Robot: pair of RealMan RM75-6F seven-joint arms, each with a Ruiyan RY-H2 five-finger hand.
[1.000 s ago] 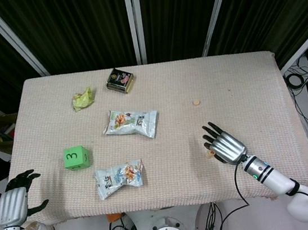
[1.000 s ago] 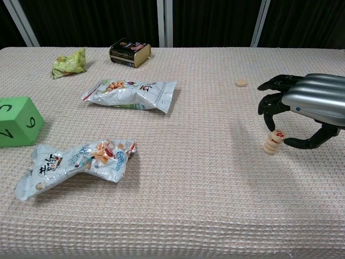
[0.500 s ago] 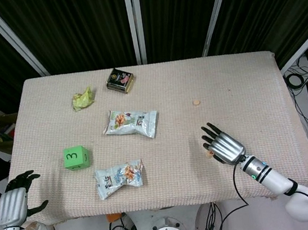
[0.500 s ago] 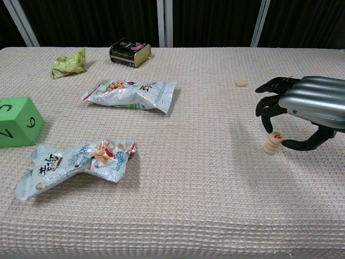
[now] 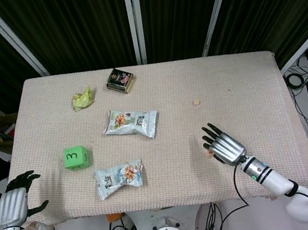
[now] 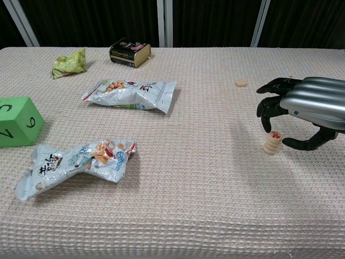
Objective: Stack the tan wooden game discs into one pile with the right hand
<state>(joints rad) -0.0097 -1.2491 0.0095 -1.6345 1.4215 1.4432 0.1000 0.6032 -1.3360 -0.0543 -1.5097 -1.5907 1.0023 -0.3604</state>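
A short pile of tan wooden discs [image 6: 272, 143] stands near the right of the table; its top disc lies slightly tilted and shows a red mark. My right hand [image 6: 307, 105] arches over the pile, fingertips [image 6: 266, 127] just above the top disc and the thumb a little to its right, not gripping it. In the head view the right hand [image 5: 223, 144] hides most of the pile [image 5: 208, 154]. One more tan disc [image 6: 241, 82] [image 5: 196, 102] lies alone further back. My left hand [image 5: 15, 202] hangs empty over the table's front left corner.
Two snack packets [image 5: 130, 122] [image 5: 120, 178] lie mid-table, with a green numbered cube [image 5: 75, 157] to the left. At the back sit a crumpled green wrapper [image 5: 82, 99] and a dark tin [image 5: 120, 80]. The table's front edge [image 5: 254, 184] runs close behind the right wrist.
The top disc has settled lower onto the pile, and the right hand's fingers have eased slightly off it. The left hand has not moved.
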